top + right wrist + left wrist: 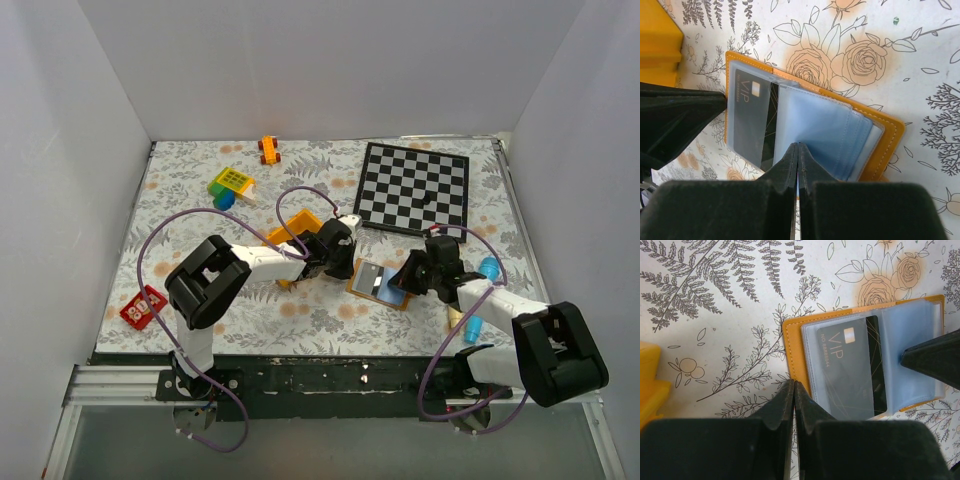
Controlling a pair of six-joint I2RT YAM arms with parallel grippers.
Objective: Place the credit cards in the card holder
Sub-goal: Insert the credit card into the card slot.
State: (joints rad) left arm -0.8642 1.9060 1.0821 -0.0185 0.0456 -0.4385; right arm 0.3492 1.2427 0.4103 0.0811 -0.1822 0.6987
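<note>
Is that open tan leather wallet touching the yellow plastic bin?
Apart. The right wrist view shows flowered tablecloth between the tan leather wallet and the yellow plastic bin.

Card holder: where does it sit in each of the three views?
Top external: card holder just below centre.
Left wrist: right of centre, lying open.
Right wrist: centre, open, running diagonally.
Shared landmark: yellow bin, left of it in every view.

You lose the near corner of the credit card (850, 370) behind the closed left gripper (794, 387). Right of those jaws, the right gripper (910, 359) covers part of the card holder (796, 340). Left of them, the frame edge cuts the yellow bin (647, 385). The card's small print is readable.
</note>
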